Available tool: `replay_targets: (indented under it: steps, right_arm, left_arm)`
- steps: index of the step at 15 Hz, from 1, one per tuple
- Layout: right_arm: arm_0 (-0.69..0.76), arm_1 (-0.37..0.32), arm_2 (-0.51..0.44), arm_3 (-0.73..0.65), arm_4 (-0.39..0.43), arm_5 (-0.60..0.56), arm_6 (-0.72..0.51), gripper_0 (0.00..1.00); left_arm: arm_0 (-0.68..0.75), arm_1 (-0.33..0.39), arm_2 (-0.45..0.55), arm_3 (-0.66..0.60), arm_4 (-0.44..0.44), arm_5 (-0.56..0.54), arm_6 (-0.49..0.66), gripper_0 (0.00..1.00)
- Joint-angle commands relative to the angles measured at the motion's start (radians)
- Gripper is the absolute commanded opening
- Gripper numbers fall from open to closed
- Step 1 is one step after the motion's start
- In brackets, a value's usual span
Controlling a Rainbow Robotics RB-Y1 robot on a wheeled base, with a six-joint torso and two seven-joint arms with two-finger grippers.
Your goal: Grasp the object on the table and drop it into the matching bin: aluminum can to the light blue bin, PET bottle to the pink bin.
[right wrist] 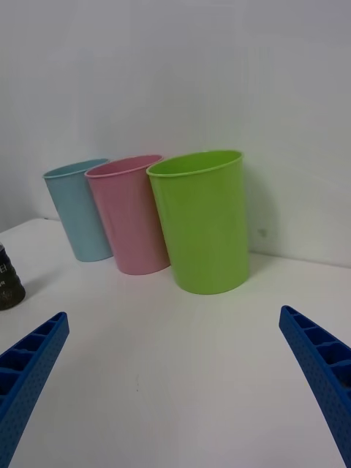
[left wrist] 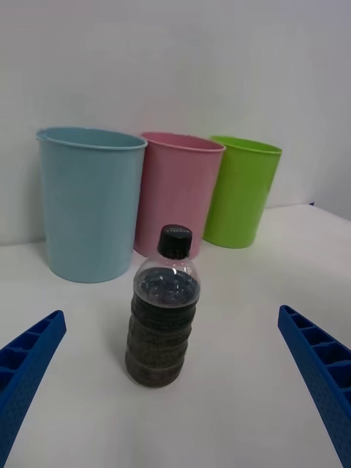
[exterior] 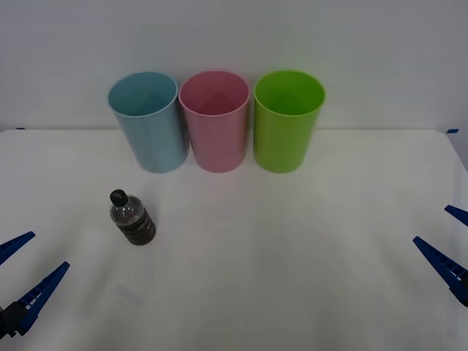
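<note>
A small clear plastic bottle with black cap [exterior: 131,218] stands upright left of centre on the white table [exterior: 292,248], in front of the tall pale blue plastic bin [exterior: 148,121]. The left gripper [exterior: 22,274], lower left, and the right gripper [exterior: 452,241], right edge, both gape wide.

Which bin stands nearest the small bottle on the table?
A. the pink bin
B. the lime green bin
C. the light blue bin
C: the bottle stands upright in front of the light blue bin, with the pink bin and the lime green bin farther to the robot's right.

PET bottle [right wrist: 9,281] cut by edge
</note>
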Motion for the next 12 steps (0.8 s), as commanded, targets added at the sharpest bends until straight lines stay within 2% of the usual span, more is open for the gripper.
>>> replay_targets:
  steps: [1,6,9,12]
  right_arm:
    - [0.000,0.000,0.000,0.000,0.000,0.000,0.000,1.00]
    - [0.000,0.000,0.000,0.000,0.000,0.000,0.000,1.00]
    - [0.000,0.000,0.000,0.000,0.000,0.000,0.000,1.00]
    - [0.000,0.000,0.000,0.000,0.000,0.000,0.000,1.00]
  left_arm:
    - [0.035,-0.001,0.003,0.000,0.007,0.006,-0.066,1.00]
    - [0.067,-0.001,-0.022,0.062,0.009,0.042,-0.206,1.00]
    - [0.053,-0.001,-0.046,0.117,0.010,0.075,-0.218,1.00]
    - [0.062,-0.001,-0.075,0.120,0.036,0.140,-0.216,1.00]
